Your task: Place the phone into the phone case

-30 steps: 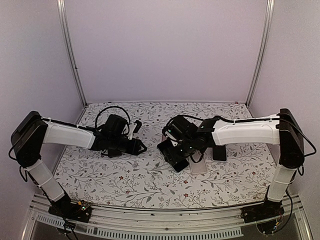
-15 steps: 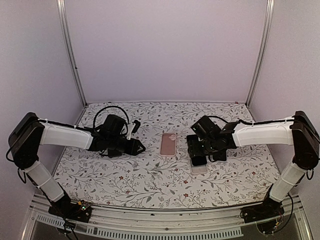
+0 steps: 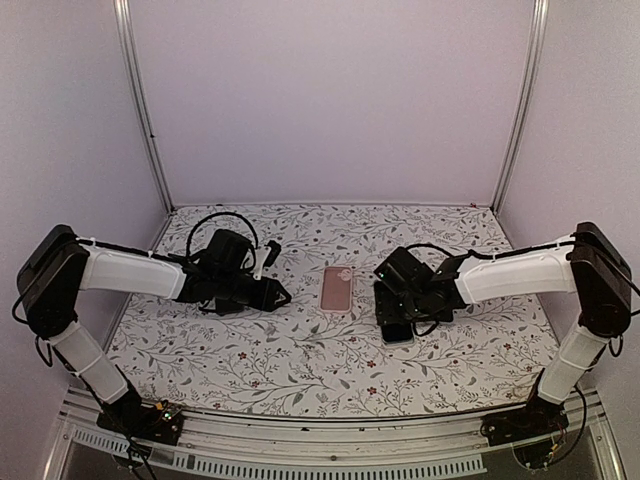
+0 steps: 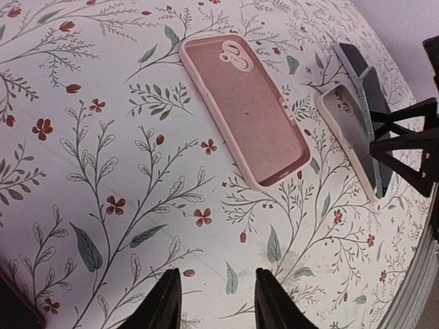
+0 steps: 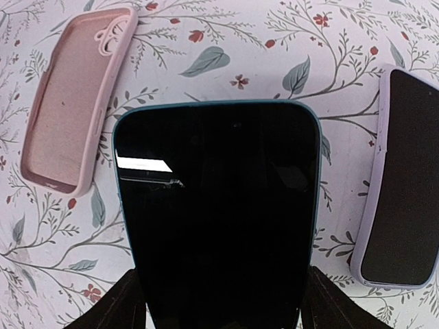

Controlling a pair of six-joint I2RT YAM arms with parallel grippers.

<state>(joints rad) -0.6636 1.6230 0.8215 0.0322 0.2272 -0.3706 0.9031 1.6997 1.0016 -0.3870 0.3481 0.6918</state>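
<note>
Swinging right off the pink case [image 3: 338, 289], my right gripper [image 5: 223, 301] still clasps the phone [image 5: 218, 205]. That case lies empty, so insertion remains; my left gripper [image 4: 216, 288] hangs released.

Overhead looks down; both wrist views (close) share pink case [image 4: 243, 110].

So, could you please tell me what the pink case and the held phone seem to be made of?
Pink case: probably soft silicone or rubbery plastic; matte, faintly grainy inside, thick rounded rim, no glare.
Phone: glossy glass front, shown by a sharp bright reflection; its teal edge looks like smooth metal or plastic, unclear which.
</note>
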